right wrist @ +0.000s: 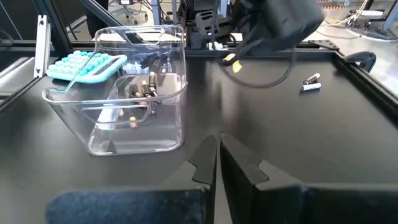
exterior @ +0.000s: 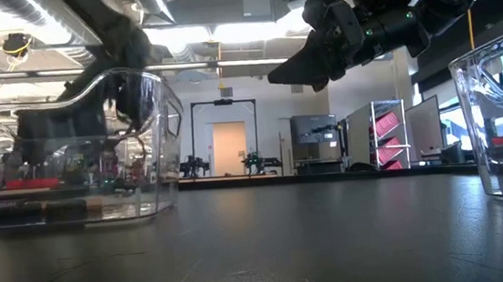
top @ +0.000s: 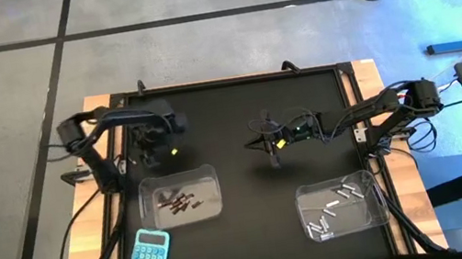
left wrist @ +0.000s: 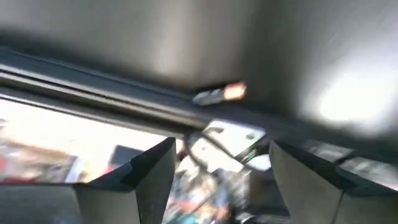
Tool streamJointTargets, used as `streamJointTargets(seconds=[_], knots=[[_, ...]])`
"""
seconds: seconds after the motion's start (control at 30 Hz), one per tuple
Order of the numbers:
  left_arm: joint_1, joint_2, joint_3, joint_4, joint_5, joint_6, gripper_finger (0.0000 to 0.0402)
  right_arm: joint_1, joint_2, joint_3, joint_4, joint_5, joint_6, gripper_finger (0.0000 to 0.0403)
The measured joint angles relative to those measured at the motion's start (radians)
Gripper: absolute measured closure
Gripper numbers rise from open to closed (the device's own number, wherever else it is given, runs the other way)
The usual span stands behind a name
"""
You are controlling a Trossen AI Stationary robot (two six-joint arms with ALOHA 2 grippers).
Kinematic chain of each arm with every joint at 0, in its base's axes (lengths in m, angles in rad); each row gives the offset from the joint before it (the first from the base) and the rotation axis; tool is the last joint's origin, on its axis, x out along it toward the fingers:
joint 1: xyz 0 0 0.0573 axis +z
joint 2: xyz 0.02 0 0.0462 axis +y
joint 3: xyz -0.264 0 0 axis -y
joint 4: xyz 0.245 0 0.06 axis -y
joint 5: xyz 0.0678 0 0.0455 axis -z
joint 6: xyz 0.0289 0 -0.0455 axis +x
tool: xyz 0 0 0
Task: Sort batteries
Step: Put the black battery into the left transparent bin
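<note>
Two loose batteries (left wrist: 221, 93), one dark with a coppery end and one silvery, lie on the black table (top: 228, 111) near its far left. My left gripper (left wrist: 214, 180) hangs open above and short of them, touching nothing; in the high view that gripper (top: 152, 149) is just beyond the left tub. That clear tub (top: 181, 198) holds several dark batteries (right wrist: 142, 88). The clear right tub (top: 341, 205) holds several silvery batteries (top: 332, 209). My right gripper (right wrist: 217, 162) is shut and holds nothing, raised over the table's middle (top: 266, 142) and pointing toward the left arm.
A blue calculator (top: 149, 256) lies at the near left, beside the left tub. Raised black rails (top: 223, 81) frame the table. Between the two tubs the black surface is bare. Behind the table the low view shows a room with racks and a door.
</note>
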Motion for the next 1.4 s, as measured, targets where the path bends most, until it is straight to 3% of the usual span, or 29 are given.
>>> streamJointTargets(seconds=[0.27, 0.63, 0.83, 1.0, 1.33, 1.4], knots=[[-0.035, 0.136, -0.014, 0.076, -0.037, 0.195, 0.0162, 0.000, 0.000, 0.000, -0.004, 0.000, 0.020, 0.0379], [-0.106, 0.137, -0.207, 0.234, -0.044, 0.303, 0.0162, 0.000, 0.000, 0.000, -0.036, 0.000, 0.025, 0.0379], [-0.113, 0.132, -0.278, 0.312, -0.122, 0.344, 0.0177, 0.000, 0.000, 0.000, -0.035, 0.000, 0.025, 0.0379], [-0.108, 0.133, -0.287, 0.332, -0.155, 0.377, 0.0228, 0.000, 0.000, 0.000, -0.034, 0.000, 0.043, 0.0379], [-0.056, 0.135, -0.265, 0.354, -0.179, 0.390, 0.0374, 0.000, -0.003, 0.000, -0.047, -0.027, 0.048, 0.0379], [-0.056, 0.139, -0.241, 0.341, -0.165, 0.377, 0.0385, 0.000, -0.019, 0.000, -0.082, -0.043, 0.051, 0.0379]])
